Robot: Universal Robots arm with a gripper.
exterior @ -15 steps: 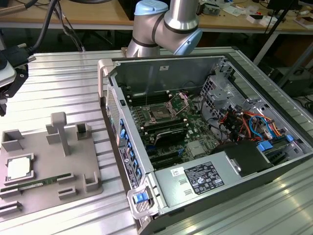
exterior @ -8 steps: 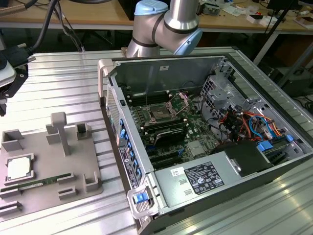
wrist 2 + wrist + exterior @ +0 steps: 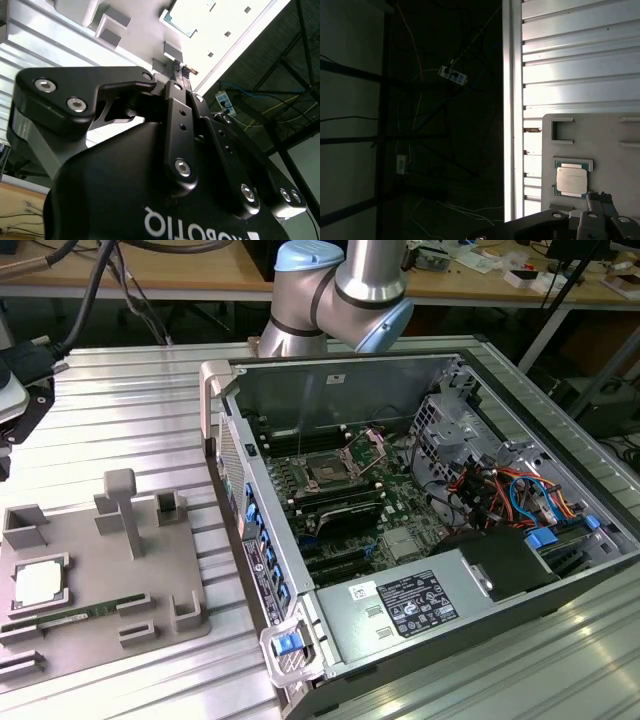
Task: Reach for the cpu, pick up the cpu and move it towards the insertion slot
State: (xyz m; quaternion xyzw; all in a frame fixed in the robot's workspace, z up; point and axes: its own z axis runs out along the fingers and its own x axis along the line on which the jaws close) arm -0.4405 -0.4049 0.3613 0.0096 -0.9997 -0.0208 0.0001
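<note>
The gripper point(image 3: 599, 196), fingers closed together on nothing, is hovering with the cpu point(image 3: 571, 180) lying just ahead of its tips; its body is being cropped off.

Silvery green-rimmed cpu point(image 3: 40, 583), pale grey holder point(image 3: 88, 558), green circuit board point(image 3: 432, 530).

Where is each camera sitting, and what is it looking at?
Exterior view: off the arm, looking down at the computer case, insertion slot and cpu; an arm joint shows.
Second wrist view: on the arm, behind the gripper, looking along it.
First wrist view: on the arm, facing the holder tray; gripper's tip shows.
Both wrist views share the gripper and cpu.
</note>
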